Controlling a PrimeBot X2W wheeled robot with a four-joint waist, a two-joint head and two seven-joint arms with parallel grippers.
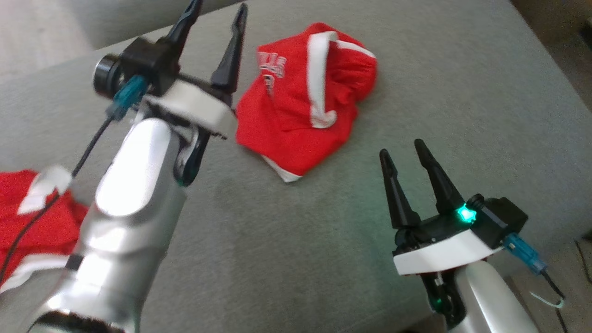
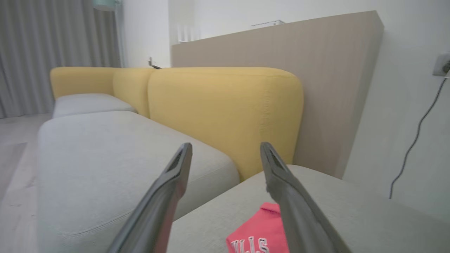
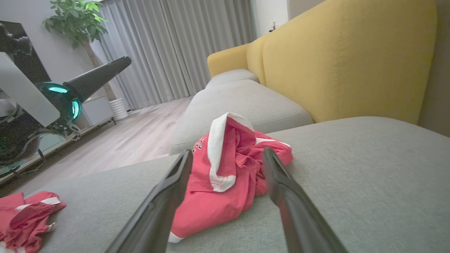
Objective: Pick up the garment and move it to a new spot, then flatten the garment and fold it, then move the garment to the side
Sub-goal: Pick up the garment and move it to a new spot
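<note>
The left end effector (image 1: 218, 10) is spread and empty over the grey sofa seat (image 1: 462, 115); the right end effector (image 1: 401, 149) is likewise spread, gripping nothing. The crumpled red garment (image 1: 300, 106) lies on the seat ahead of the right end effector, and a second red garment (image 1: 32, 222) lies well apart at the left.

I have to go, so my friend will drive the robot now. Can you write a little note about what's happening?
Left gripper: open, empty, raised beside the garment.
Right gripper: open, empty, short of the garment.
Garment: lies crumpled on the grey seat, nothing holding it. Another red cloth lies at the seat's left edge.
Done: no flattening or folding shows.
Left: flatten it, fold it, move it to the side.
</note>
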